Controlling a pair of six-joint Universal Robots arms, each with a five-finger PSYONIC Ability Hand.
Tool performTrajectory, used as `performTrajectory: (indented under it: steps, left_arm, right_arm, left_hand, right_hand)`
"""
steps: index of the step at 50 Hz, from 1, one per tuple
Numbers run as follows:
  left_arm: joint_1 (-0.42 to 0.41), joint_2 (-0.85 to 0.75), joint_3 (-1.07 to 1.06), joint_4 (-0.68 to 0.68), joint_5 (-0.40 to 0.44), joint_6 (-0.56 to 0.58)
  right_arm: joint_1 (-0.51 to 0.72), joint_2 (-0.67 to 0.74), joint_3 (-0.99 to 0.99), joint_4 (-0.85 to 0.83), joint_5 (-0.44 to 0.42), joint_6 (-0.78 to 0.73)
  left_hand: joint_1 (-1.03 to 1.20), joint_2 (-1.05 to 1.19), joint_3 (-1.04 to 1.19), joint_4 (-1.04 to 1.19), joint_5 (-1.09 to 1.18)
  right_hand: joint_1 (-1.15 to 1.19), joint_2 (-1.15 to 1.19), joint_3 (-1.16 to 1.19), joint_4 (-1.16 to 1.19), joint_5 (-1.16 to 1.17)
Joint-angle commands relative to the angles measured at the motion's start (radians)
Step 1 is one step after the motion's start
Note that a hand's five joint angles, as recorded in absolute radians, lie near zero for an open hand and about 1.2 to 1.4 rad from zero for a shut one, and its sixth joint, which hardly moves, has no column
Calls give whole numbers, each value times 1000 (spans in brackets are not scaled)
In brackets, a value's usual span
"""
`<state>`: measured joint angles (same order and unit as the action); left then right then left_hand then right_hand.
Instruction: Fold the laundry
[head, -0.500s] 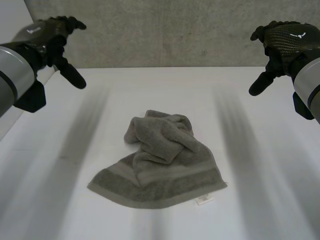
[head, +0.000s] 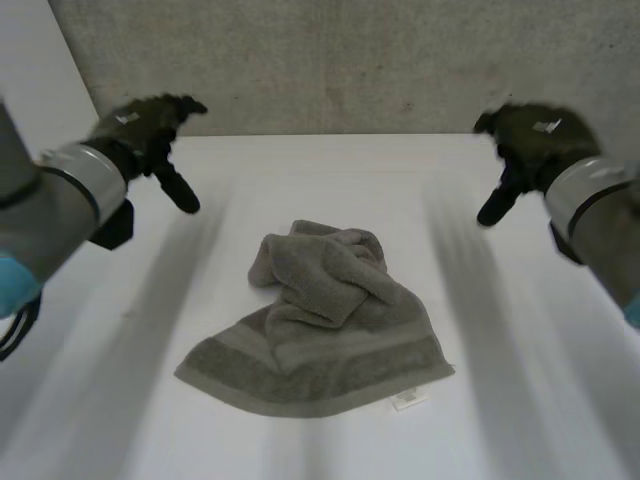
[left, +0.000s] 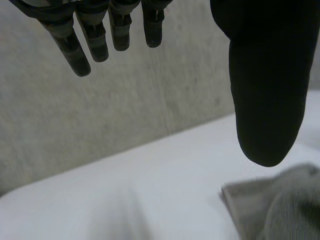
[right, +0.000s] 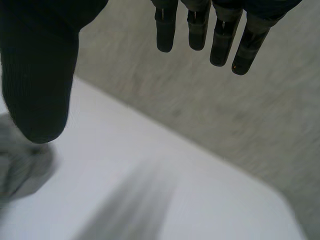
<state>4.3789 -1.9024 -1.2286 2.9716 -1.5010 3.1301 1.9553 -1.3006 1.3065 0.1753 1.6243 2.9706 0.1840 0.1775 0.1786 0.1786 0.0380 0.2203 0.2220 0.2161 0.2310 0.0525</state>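
A grey-green towel (head: 330, 320) lies crumpled in the middle of the white table (head: 520, 380), its near edge flat with a small white label (head: 408, 400). My left hand (head: 150, 130) hovers above the table's far left, apart from the towel, open and holding nothing. In the left wrist view its fingers (left: 95, 35) hang straight, the thumb (left: 267, 95) is spread wide, and a towel corner (left: 280, 210) lies below the thumb. My right hand (head: 525, 140) hovers at the far right, open and holding nothing. Its fingers (right: 220, 30) are straight and its thumb (right: 40, 85) is over bare table to the right of the towel.
A grey concrete wall (head: 350, 60) stands behind the table's far edge. Bare table top lies on both sides of the towel and in front of it.
Both hands have dropped lower and moved inward toward the towel. The towel has not moved.
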Motion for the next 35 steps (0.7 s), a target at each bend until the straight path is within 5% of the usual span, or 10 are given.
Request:
performTrajectory:
  steps: [1,9,18,20,21,22,23,25,31,35]
  left_arm:
    - [-6,-202,-2,30,73,145]
    - [-15,-332,3,73,165,220]
    - [-41,-429,32,158,232,219]
    - [-47,-438,40,181,234,216]
    - [-55,-443,47,210,234,212]
    - [-62,-446,54,242,234,212]
    - [-62,-446,54,242,234,212]
    - [-82,-442,78,314,223,219]
    - [-108,-405,190,423,142,219]
    - [-113,-292,314,533,-9,217]
  right_arm:
    - [7,148,10,46,-79,222]
    - [30,270,43,35,-217,383]
    - [83,371,19,-10,-227,384]
    - [97,383,11,-81,-224,370]
    - [97,383,11,-82,-224,370]
    - [100,386,2,-121,-221,358]
    - [100,386,2,-122,-221,358]
    - [102,371,-29,-183,-222,285]
    - [99,264,-214,-310,-169,-57]
    - [102,193,-266,-463,-104,-221]
  left_hand:
    - [6,12,11,11,-22]
    - [9,15,14,14,-20]
    - [206,212,211,211,177]
    - [344,350,349,349,315]
    - [567,574,573,573,539]
    - [892,899,898,898,864]
    - [896,902,901,901,867]
    - [1211,1218,1217,1217,1183]
    - [1212,1219,1218,1218,1184]
    - [1212,1219,1218,1218,1184]
  right_hand:
    - [-46,-48,-42,-56,-52]
    - [-46,-48,-42,-56,-52]
    - [35,33,39,24,28]
    - [552,550,556,541,545]
    - [555,553,559,544,548]
    - [970,969,974,960,964]
    - [974,973,979,964,968]
    - [1176,1174,1180,1165,1169]
    - [1176,1174,1180,1165,1169]
    - [1176,1174,1180,1165,1169]
